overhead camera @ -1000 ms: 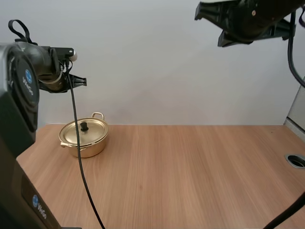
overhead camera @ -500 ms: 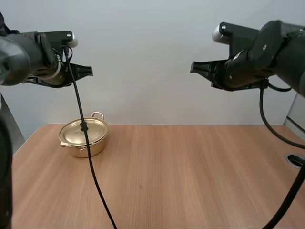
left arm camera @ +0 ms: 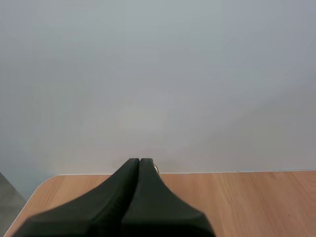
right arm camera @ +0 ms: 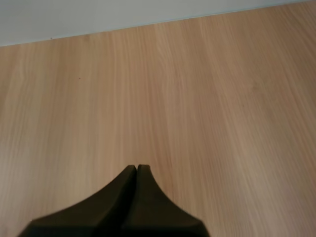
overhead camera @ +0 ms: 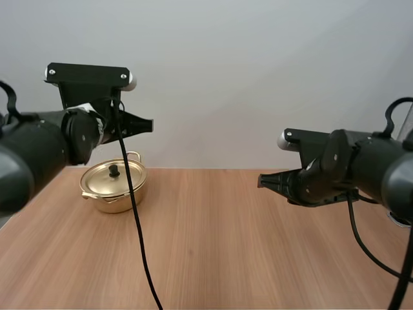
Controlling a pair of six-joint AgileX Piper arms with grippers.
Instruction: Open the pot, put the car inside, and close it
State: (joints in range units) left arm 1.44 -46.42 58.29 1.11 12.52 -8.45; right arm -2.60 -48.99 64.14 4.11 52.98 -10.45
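3 of 3 steps done: lid (overhead camera: 114,173) sits on pot (overhead camera: 117,197). Left gripper (overhead camera: 149,124) and right gripper (overhead camera: 261,183) both closed, empty.

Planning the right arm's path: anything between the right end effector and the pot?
The stretch is bare: the high view shows plain table between the right end effector and the pot.

Far-left on table (overhead camera: 213,239), near back edge: pot (overhead camera: 114,190), lid (overhead camera: 113,177) on it. L gripper (overhead camera: 150,124) in air above pot, a bit to its right. R gripper (overhead camera: 261,183) lower than L, over table's right half, well apart from pot, w/ bare tabletop under and ahead of it.
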